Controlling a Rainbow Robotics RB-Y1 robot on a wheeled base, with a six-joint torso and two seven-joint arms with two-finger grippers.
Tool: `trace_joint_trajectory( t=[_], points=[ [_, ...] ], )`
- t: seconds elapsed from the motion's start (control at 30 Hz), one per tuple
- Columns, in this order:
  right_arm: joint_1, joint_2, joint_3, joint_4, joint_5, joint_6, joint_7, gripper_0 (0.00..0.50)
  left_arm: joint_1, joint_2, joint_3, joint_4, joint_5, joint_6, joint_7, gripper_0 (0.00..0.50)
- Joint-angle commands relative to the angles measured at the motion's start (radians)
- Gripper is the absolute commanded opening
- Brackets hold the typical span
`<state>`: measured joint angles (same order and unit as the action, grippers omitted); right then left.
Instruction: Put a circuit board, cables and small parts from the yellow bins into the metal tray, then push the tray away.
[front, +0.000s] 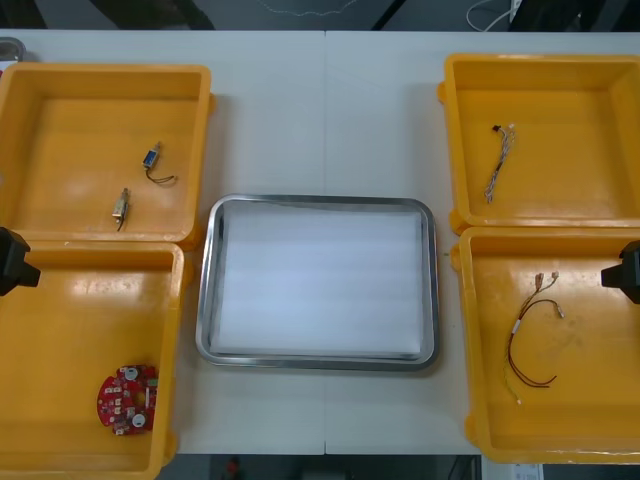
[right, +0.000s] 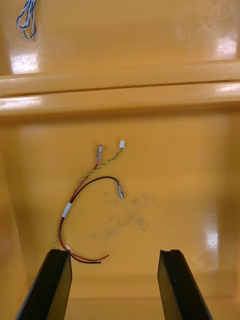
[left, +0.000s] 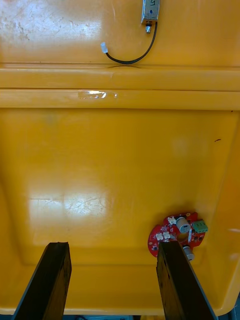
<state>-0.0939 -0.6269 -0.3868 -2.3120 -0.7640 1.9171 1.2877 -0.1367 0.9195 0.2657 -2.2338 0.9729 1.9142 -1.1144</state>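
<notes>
Left gripper (left: 112, 245): wide open, holding nothing, over a yellow bin (left: 100, 165); circuit board (left: 177, 233) beside one finger. Right gripper (right: 114, 252): wide open, holding nothing; red and yellow cable (right: 85, 200) just ahead. Metal tray (front: 205, 300): mid-table (front: 325, 120).

From where I stand the bench (front: 270, 120) is pale, almost white, with a thin seam (front: 325, 120) running straight down its middle. Past its far edge the floor (front: 100, 12) lies dark. A white cord (front: 300, 10) trails across it, with a second cord (front: 488, 14) further right.
</notes>
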Motion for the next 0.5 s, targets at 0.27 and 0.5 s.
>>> trace_joint_trajectory(
  t=[0.27,0.5],
  points=[
    [0.019,-0.037,0.006,-0.032,0.0,0.003,-0.005,0.5,0.016,0.038,0.029,-0.017,0.003,0.006,-0.094,0.5],
    [0.019,-0.037,0.006,-0.032,0.0,0.003,-0.005,0.5,0.016,0.038,0.029,-0.017,0.003,0.006,-0.094,0.5]
  ],
)
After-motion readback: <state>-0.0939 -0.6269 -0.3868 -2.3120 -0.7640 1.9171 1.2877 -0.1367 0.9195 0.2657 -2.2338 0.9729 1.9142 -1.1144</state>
